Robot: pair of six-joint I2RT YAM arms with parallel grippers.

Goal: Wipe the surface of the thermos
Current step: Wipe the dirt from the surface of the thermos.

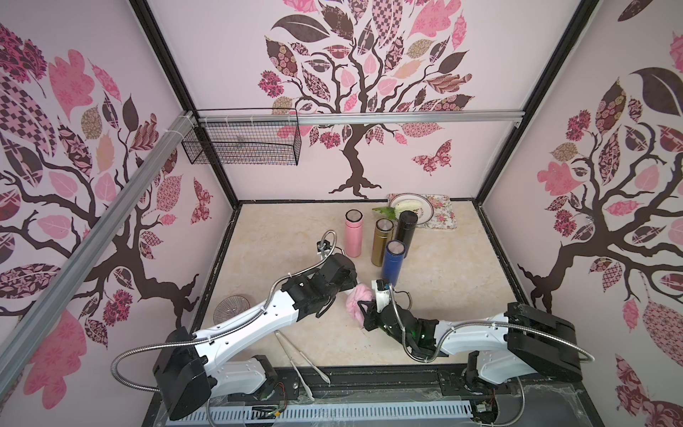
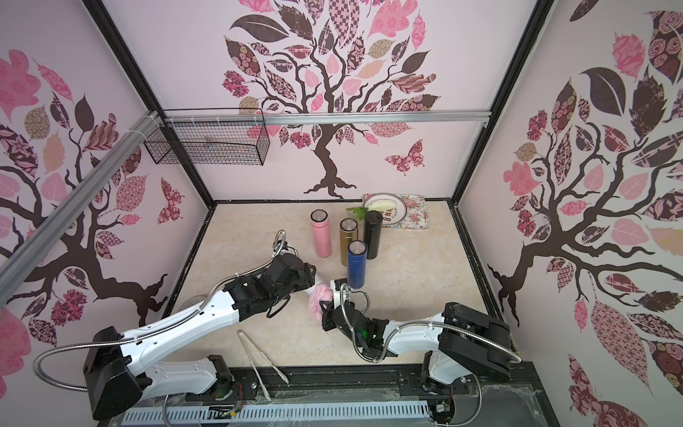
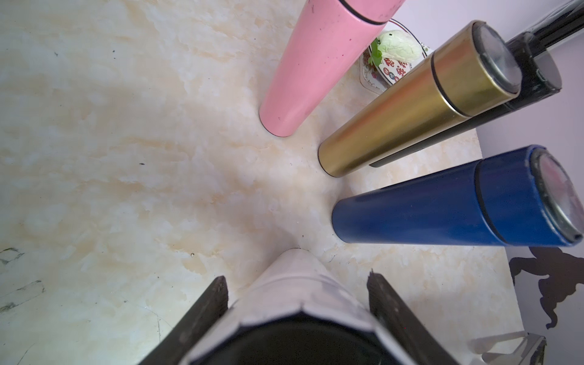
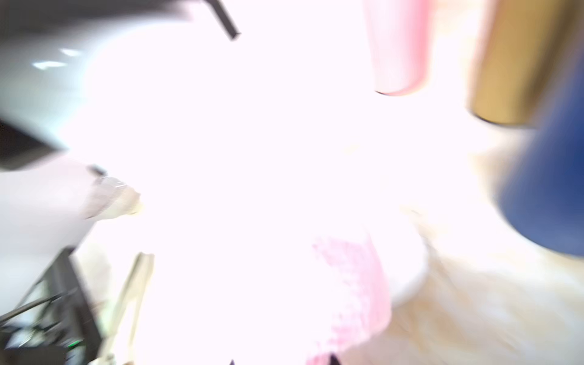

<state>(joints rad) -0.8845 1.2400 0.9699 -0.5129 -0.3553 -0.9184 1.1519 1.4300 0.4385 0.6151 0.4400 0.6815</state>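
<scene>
Since white thermos (image 3: 294, 303) looks hard & slick, L gripper (image 3: 297, 279) hugs its sides; R gripper (image 1: 364, 309) pinches pink cloth (image 1: 354, 298).

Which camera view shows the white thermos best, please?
The left wrist view: the white thermos sits sharp, clamped in the left pincer. Both top views show at most a sliver beside the pink cloth. The right wrist view is washed out by glare.

Setting: enclosed robot test booth, lab-type. Evidence: black frame posts (image 1: 169, 63), aluminium rail (image 1: 406, 117) along far wall, tree-print wall panels (image 1: 354, 162), marble-look table (image 1: 281, 236), slotted cable duct (image 1: 332, 411) at near edge.
</scene>
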